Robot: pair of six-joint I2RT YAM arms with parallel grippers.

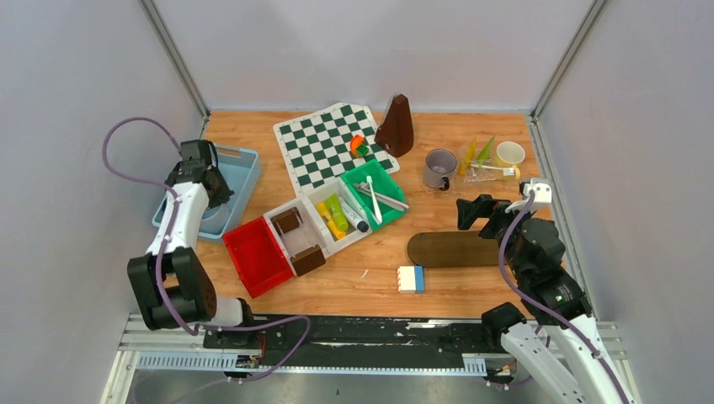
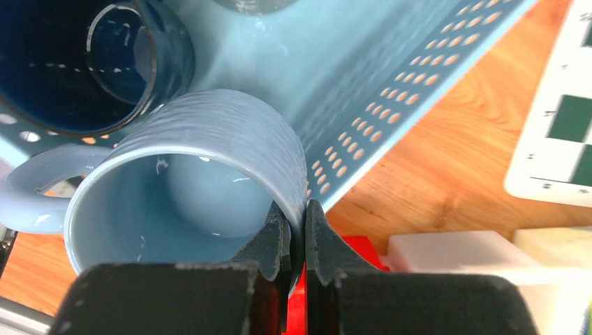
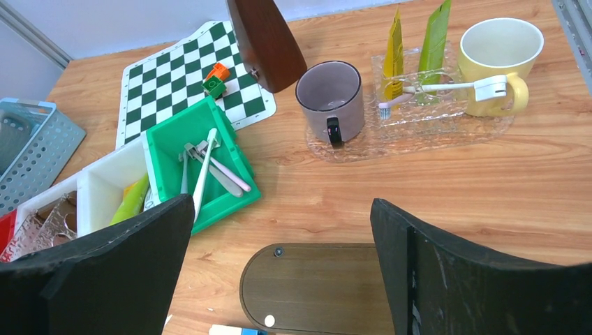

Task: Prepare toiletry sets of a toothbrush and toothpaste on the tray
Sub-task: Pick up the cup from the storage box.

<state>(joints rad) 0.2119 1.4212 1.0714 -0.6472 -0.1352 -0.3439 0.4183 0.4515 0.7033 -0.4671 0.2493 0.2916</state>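
Note:
My left gripper (image 2: 299, 209) is shut on the rim of a light blue mug (image 2: 188, 181), one finger inside and one outside, over the pale blue basket (image 1: 240, 172) at the far left. A dark blue mug (image 2: 63, 63) lies beside it in the basket. On the clear tray (image 3: 419, 129) at the back right are a grey mug (image 3: 330, 98), a pale yellow mug (image 3: 499, 56), a yellow tube (image 3: 395, 49), a green tube (image 3: 434, 42) and a whitish toothbrush (image 3: 440, 87). My right gripper (image 3: 283, 204) is open and empty above the dark oval board (image 1: 455, 249).
A green bin (image 1: 375, 194) holds several toothbrushes; the white bin (image 1: 337, 215) beside it holds tubes. A red bin (image 1: 257, 257), a checkerboard (image 1: 324, 143), a brown metronome (image 1: 396, 126) and a white-and-blue block (image 1: 411, 279) are also on the table.

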